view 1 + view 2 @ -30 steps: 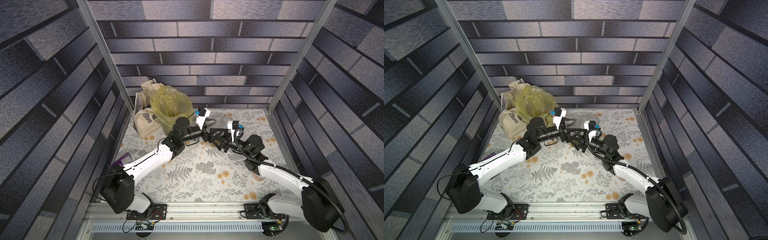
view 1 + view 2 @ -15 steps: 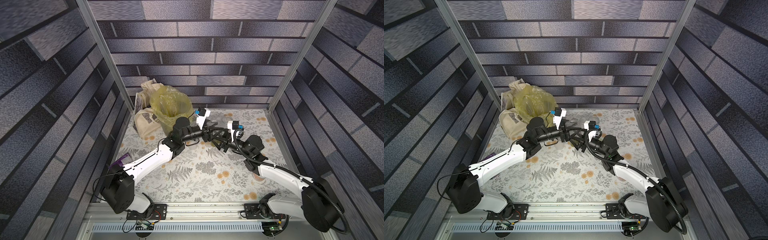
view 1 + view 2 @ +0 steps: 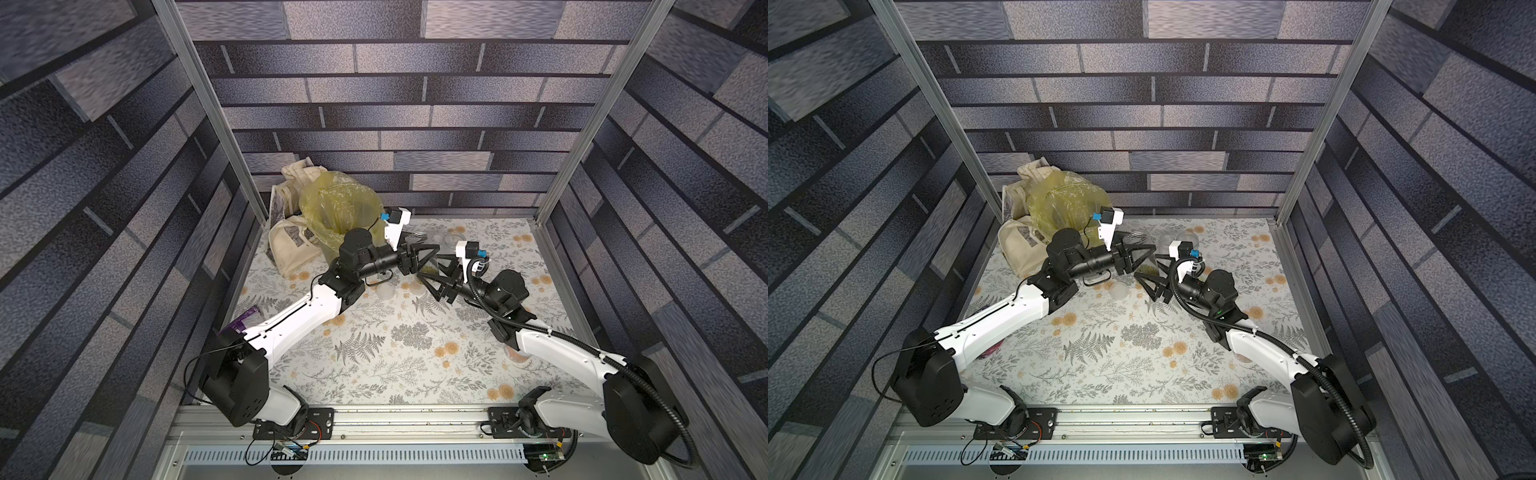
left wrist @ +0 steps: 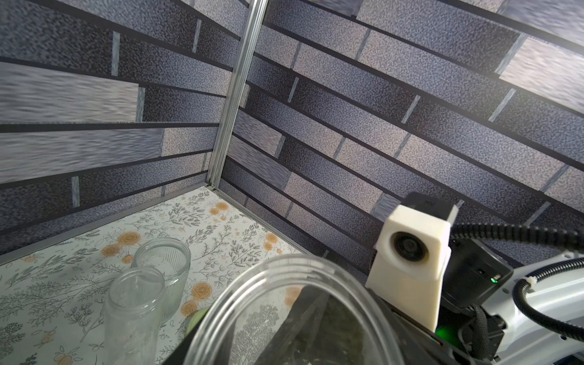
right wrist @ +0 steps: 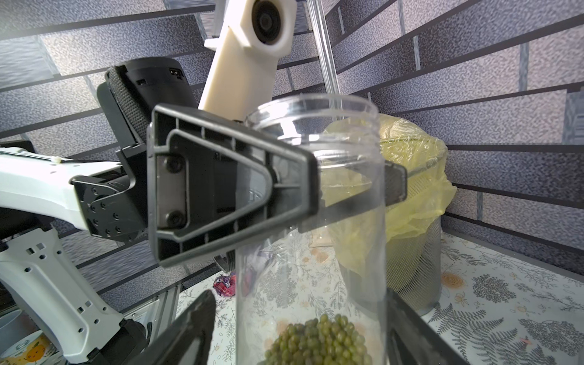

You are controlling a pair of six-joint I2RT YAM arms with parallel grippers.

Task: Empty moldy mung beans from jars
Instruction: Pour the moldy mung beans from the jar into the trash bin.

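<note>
1. Furthest left, a cream cloth bag (image 3: 291, 245) slumps against the grey mesh bin (image 5: 417, 268), which is lined with a yellow bag (image 3: 332, 203)
2. Just right of the bin, the left gripper (image 5: 350, 189) has its fingers clamped across the upper half of a clear, lidless jar (image 5: 316, 259), which it holds upright
3. The mung beans (image 5: 319, 341) sit heaped in the bottom of that jar, not yet tipped out
4. On the jar's side away from the bin, the right gripper (image 3: 436, 277) has its fingers spread either side of the jar's lower half, gripping nothing
5. Further from the bin, by the back wall, stand two empty jars (image 4: 164, 271)
6. Risks: the smooth jar could swivel or slip in a one-handed pinch, beans could spill short of the bin's rim, and the right gripper's spread fingers could knock the jar
7. No label shows on the jar, and the cloth bag's grey print is unreadable
</note>
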